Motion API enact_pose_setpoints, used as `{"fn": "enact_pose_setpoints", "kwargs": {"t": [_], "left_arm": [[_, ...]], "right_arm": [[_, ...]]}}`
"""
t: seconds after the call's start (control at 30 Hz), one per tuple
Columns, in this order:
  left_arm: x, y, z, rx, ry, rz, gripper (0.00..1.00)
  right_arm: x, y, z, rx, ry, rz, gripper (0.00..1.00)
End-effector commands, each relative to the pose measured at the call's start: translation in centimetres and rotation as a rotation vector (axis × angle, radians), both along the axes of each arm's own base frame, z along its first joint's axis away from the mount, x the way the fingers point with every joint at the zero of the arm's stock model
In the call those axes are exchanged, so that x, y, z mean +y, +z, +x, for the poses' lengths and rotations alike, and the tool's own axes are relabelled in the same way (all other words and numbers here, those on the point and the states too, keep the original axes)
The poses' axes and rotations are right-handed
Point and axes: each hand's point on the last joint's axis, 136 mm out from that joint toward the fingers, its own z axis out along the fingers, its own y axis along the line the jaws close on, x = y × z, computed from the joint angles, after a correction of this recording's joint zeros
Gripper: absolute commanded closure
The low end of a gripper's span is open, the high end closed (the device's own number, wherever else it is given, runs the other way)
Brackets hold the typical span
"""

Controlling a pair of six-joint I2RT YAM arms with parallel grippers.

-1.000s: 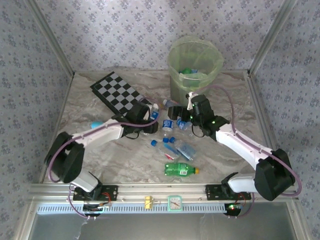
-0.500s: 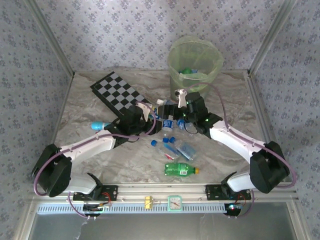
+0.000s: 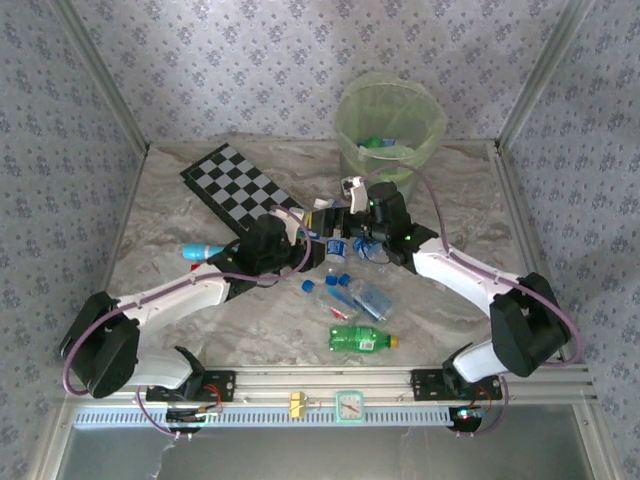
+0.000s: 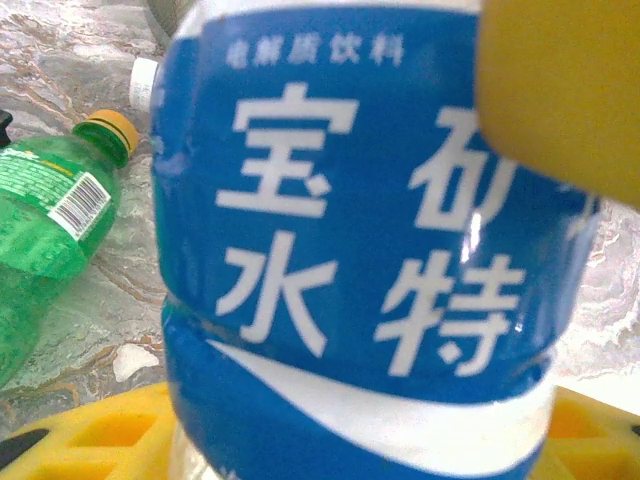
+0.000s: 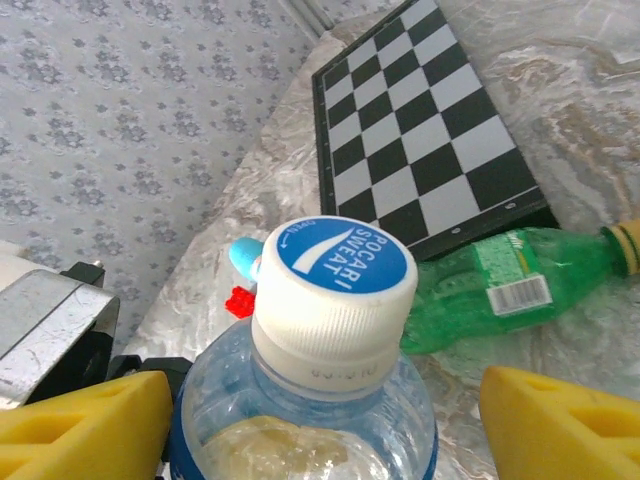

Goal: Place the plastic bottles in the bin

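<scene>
Mid-table, the left gripper (image 3: 308,232) keeps its clamp on a blue-labelled bottle (image 4: 370,250) while the right gripper (image 5: 325,410), just moved in from 3 o'clock, narrows its still-open jaws around the cap. This looks like a handover toward the bin (image 3: 355,150) at 1 o'clock.

Left arm (image 3: 190,290) extended, left fingers (image 4: 560,90) clamped, right fingers (image 5: 85,420) spread

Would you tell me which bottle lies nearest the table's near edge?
The yellow-capped green bottle lying on its side; the other bottles cluster farther back.
</scene>
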Motion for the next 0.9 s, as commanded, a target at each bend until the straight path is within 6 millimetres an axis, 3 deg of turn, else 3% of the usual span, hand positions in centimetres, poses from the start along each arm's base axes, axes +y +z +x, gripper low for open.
{"fn": "enact_pose_setpoints", "kwargs": {"t": [0.0, 0.33, 0.47, 0.6, 0.73, 0.87], "left_arm": [[-2.0, 4.3, -1.0, -0.106, -0.079, -0.113, 0.49], [-2.0, 7.3, -1.8, -0.155, -0.101, -0.211, 0.47], [-1.8, 8.0, -1.8, -0.172, -0.098, -0.229, 0.46], [-1.7, 8.1, -1.9, -0.172, -0.094, -0.233, 0.44], [-1.6, 7.8, -1.9, -0.165, -0.086, -0.228, 0.36], [-0.9, 7.6, -1.7, -0.167, -0.052, -0.211, 0.17]], "right_arm": [[1.8, 1.0, -0.6, -0.001, 0.079, 0.071, 0.19], [2.9, 2.0, -1.7, -0.021, 0.157, 0.123, 0.2], [3.1, 1.9, -2.0, -0.017, 0.168, 0.125, 0.2], [3.1, 2.0, -1.9, -0.018, 0.167, 0.126, 0.25], [3.0, 2.1, -1.9, -0.021, 0.167, 0.13, 0.41], [2.4, 2.1, -1.3, -0.029, 0.137, 0.113, 0.45]]}}
